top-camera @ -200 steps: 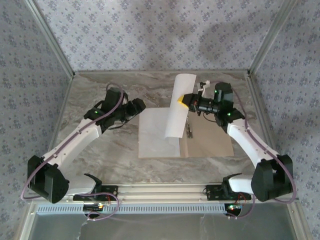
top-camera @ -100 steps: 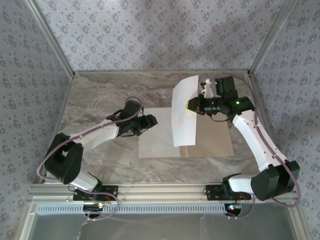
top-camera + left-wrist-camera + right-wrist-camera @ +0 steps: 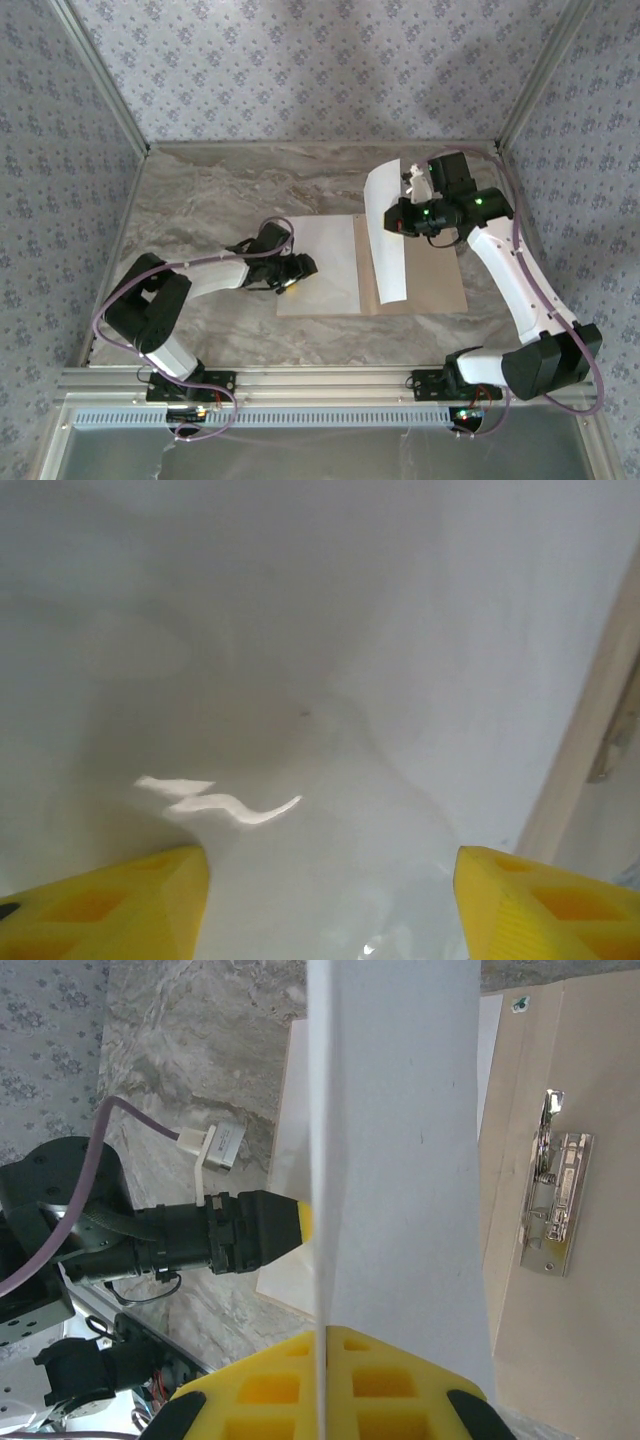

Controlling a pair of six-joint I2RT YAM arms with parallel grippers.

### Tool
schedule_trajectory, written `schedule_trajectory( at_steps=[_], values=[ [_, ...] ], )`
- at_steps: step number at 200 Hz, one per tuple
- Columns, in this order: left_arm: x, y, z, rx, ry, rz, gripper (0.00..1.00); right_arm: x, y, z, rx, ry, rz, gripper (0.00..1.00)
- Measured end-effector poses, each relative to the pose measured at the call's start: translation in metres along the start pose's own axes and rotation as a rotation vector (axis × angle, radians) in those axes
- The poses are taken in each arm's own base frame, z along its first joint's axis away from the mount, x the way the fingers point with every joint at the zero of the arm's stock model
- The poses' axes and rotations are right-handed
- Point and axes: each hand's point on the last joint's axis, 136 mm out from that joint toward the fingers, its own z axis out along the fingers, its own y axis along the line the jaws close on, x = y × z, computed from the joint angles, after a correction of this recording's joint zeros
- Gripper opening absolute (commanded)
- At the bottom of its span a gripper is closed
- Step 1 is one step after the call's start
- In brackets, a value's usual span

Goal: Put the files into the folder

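Observation:
The tan folder (image 3: pixel 428 285) lies open on the table, its metal clip (image 3: pixel 553 1205) on the right leaf (image 3: pixel 590 1350). One white sheet (image 3: pixel 322 262) lies flat over the left leaf. My left gripper (image 3: pixel 299 269) rests low at that sheet's left edge, open, its yellow fingers (image 3: pixel 110 895) wide apart with slightly rumpled white paper (image 3: pixel 330 680) beneath them. My right gripper (image 3: pixel 399 215) is shut on the second white sheet (image 3: pixel 386 235), which hangs bent over the folder's middle. In the right wrist view that sheet (image 3: pixel 400 1130) stands edge-on between the pressed yellow pads (image 3: pixel 400 1390).
Grey marbled tabletop (image 3: pixel 200 200) surrounds the folder. Patterned walls and metal frame posts (image 3: pixel 100 75) close in the left, back and right. The left arm (image 3: pixel 150 1235) stretches low across the table toward the folder's left side.
The left arm has swung nearer and lowered its gripper onto the flat sheet's left edge. The right gripper has carried the hanging sheet rightward, from the left leaf toward the folder's middle.

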Motion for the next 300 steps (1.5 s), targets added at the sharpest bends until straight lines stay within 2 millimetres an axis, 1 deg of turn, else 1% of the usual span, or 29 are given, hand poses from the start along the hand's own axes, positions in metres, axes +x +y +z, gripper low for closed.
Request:
schedule_trajectory(
  at_steps=[13, 42, 69, 95, 126, 140, 151, 162, 173, 184, 209, 223, 237, 252, 271, 285, 300],
  values=[
    [-0.001, -0.001, -0.002, 0.018, -0.011, -0.002, 0.67, 0.001, 0.001, 0.001, -0.004, 0.006, -0.007, 0.00],
    [-0.002, 0.010, -0.009, 0.040, -0.030, -0.022, 0.67, 0.006, 0.011, 0.004, -0.042, 0.027, -0.031, 0.00],
    [-0.005, 0.024, -0.020, 0.036, -0.051, -0.055, 0.67, 0.006, 0.025, 0.005, -0.102, 0.032, -0.054, 0.00],
    [-0.007, 0.043, -0.034, -0.012, -0.074, -0.084, 0.68, 0.003, 0.040, 0.006, -0.168, 0.022, -0.073, 0.00],
    [-0.018, 0.062, -0.056, -0.047, -0.109, -0.109, 0.70, 0.003, 0.062, 0.009, -0.273, 0.026, -0.071, 0.00],
    [-0.022, 0.069, -0.062, -0.052, -0.108, -0.119, 0.70, 0.002, 0.071, 0.012, -0.337, 0.023, -0.062, 0.00],
    [-0.024, 0.076, -0.064, -0.066, -0.105, -0.125, 0.71, 0.003, 0.074, 0.016, -0.378, 0.029, -0.048, 0.00],
    [-0.021, 0.081, -0.065, -0.079, -0.088, -0.125, 0.71, 0.006, 0.072, 0.020, -0.398, 0.041, -0.031, 0.00],
    [-0.017, 0.083, -0.066, -0.088, -0.068, -0.118, 0.71, 0.008, 0.065, 0.024, -0.402, 0.049, -0.013, 0.00],
    [-0.015, 0.082, -0.066, -0.089, -0.058, -0.113, 0.71, 0.011, 0.052, 0.029, -0.390, 0.054, 0.014, 0.00],
    [-0.015, 0.077, -0.069, -0.080, -0.050, -0.111, 0.70, 0.021, 0.009, 0.041, -0.297, 0.064, 0.074, 0.00],
    [-0.017, 0.071, -0.074, -0.075, -0.057, -0.095, 0.70, 0.027, -0.015, 0.046, -0.220, 0.066, 0.083, 0.00],
    [-0.021, 0.058, -0.080, -0.069, -0.070, -0.062, 0.70, 0.032, -0.040, 0.049, -0.128, 0.066, 0.087, 0.00],
    [-0.023, 0.037, -0.085, -0.051, -0.084, -0.012, 0.70, 0.038, -0.068, 0.050, -0.018, 0.073, 0.089, 0.00],
    [-0.023, 0.014, -0.088, -0.021, -0.093, 0.043, 0.70, 0.043, -0.096, 0.053, 0.090, 0.097, 0.089, 0.00],
    [-0.021, 0.005, -0.085, -0.011, -0.086, 0.065, 0.70, 0.048, -0.115, 0.059, 0.165, 0.128, 0.091, 0.00],
    [-0.019, 0.006, -0.077, -0.019, -0.070, 0.065, 0.70, 0.053, -0.129, 0.064, 0.220, 0.162, 0.089, 0.00]
  ],
)
